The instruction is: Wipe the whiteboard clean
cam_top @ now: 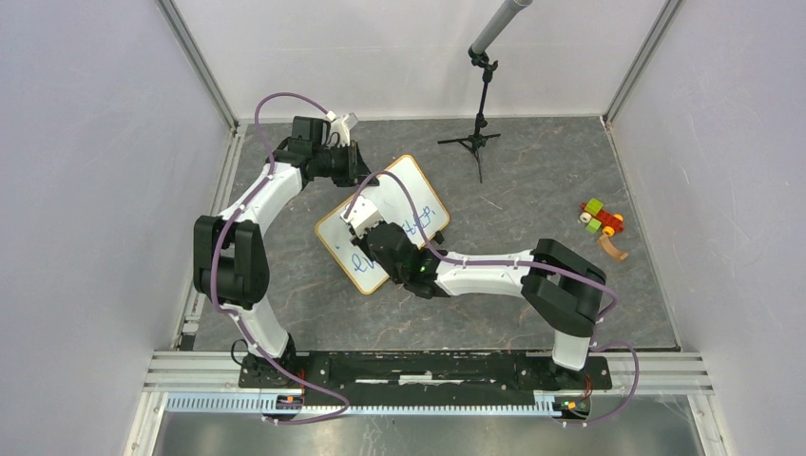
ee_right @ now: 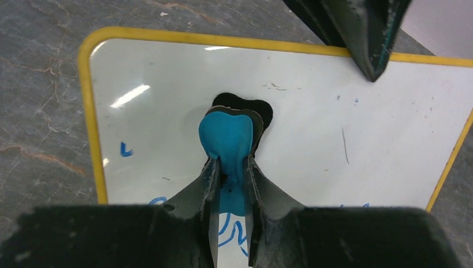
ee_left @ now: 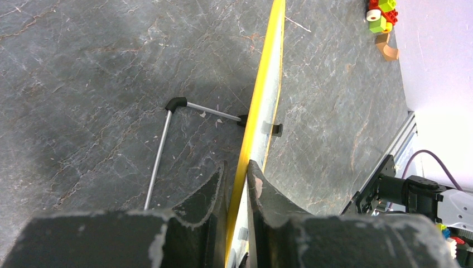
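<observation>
Grey table [cam_top: 532, 190] bears the whiteboard [ee_right: 334, 111], edge clamped in the left tool [ee_left: 237, 170].

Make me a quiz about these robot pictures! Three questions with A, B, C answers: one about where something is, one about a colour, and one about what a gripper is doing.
1. Where are the toy blocks?
A) on the right side of the table
B) in a gripper
C) stacked on the arms' bases

2. What colour is the pad in the right gripper?
A) red
B) blue
C) green

3. What is the left gripper doing?
A) hanging open
B) holding blocks
C) shut on the edge of the whiteboard

Answers:
1. A, they lie far right in the top view.
2. B, the right wrist view shows it blue.
3. C, the left wrist view shows it pinching the yellow frame.
</observation>
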Robot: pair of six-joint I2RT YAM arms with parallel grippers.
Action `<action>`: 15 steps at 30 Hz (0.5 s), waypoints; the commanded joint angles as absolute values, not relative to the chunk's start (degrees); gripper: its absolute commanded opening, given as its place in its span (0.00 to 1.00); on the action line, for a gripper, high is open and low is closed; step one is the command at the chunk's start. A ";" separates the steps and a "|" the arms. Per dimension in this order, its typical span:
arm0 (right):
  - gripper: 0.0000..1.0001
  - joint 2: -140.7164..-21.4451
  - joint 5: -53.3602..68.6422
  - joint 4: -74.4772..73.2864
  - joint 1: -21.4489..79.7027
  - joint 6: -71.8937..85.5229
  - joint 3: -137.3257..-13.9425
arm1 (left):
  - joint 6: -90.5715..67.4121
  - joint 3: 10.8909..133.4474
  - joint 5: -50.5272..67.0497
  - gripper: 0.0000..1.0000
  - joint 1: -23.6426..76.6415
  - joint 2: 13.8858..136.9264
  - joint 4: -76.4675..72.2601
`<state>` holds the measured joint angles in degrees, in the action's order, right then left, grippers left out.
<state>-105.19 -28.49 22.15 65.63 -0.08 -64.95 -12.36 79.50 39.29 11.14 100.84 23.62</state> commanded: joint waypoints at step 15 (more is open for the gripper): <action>0.22 -104.94 -27.53 24.92 67.14 -0.25 -63.68 | -13.36 79.72 39.63 0.02 12.04 98.83 26.64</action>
